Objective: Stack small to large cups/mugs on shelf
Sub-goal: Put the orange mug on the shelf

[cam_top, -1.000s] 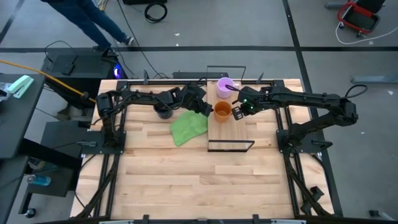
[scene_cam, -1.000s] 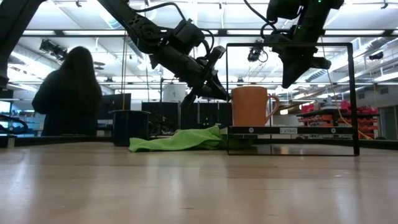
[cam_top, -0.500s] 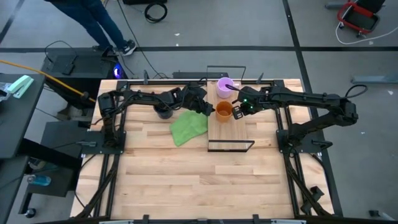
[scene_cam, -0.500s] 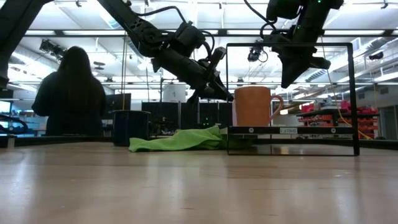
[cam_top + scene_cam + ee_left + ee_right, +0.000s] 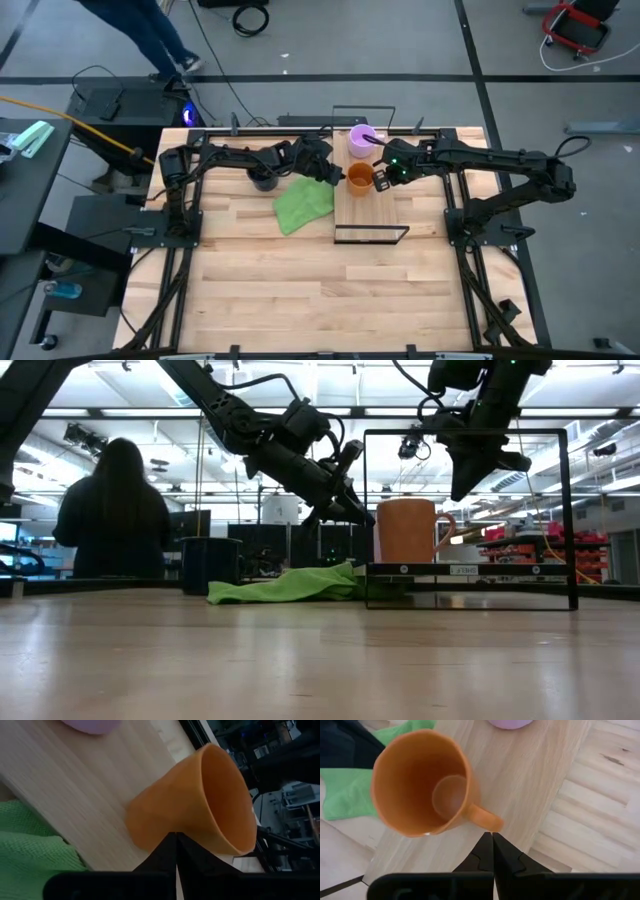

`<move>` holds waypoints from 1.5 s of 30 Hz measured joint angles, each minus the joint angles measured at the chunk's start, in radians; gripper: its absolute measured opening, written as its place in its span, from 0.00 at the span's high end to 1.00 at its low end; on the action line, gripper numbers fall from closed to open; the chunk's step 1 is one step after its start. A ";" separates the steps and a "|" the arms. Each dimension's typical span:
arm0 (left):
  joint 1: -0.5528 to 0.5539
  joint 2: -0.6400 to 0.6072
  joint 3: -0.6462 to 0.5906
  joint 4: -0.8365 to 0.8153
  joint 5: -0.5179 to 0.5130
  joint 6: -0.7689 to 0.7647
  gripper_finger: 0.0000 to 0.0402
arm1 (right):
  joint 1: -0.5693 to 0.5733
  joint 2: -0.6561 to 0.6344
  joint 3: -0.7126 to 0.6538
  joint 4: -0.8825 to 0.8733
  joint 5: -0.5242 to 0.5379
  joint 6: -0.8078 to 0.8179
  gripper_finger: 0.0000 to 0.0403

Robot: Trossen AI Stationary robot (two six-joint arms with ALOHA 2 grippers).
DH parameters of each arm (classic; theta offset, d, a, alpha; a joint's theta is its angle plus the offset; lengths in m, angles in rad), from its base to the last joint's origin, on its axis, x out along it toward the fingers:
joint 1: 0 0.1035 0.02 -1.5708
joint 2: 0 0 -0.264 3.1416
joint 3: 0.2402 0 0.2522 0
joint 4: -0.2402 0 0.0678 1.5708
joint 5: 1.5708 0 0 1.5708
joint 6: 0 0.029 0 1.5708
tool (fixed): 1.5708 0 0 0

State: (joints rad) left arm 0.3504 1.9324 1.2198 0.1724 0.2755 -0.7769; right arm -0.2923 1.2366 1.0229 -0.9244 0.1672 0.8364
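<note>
Positioning the orange mug on the shelf, by the look of it; stacking not yet begun.

Butcher-block tabletop [image 5: 300, 290] carrying everything. Shelf board [image 5: 372, 210] lying flat on tabletop, thin black wire frame [image 5: 570, 510] at its ends. Green cloth [image 5: 303, 205] crumpled on tabletop, touching shelf's left edge. Person [image 5: 112, 510] standing in room behind, back to tabletop.

Orange mug [image 5: 358, 178] upright on shelf board, open end up, handle toward right arm. Pale purple mug [image 5: 361, 138] upright just beyond it on same board, near but apart. Dark navy mug [image 5: 263, 180] off the shelf, on tabletop left of cloth, under left arm.

Left claw [image 5: 337, 176] fully shut, empty, tips just beside orange mug's left wall; contact hard to confirm. Right claw [image 5: 381, 180] fully shut, empty, raised over shelf just beside mug handle, not gripping it.

Judged step: both shut claws flanking orange mug, nudging or lining it up, no mug held. Three separate mugs, none nested.

Next move calls for: opening one claw, taking a rim or handle grip on the smaller mug, lifting clear, lowering it straight into the larger one. Navy mug also needing transport over cloth onto shelf. Relative mug sizes hard to rank from these views.
</note>
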 joint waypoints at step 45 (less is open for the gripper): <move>-0.006 0.000 0.000 0.045 0.059 -0.013 0.96 | 0.008 0.000 0.000 -0.001 -0.003 -0.001 1.00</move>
State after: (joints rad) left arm 0.3445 1.9320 1.2201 0.2178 0.3349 -0.7895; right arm -0.2848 1.2366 1.0233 -0.9253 0.1642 0.8352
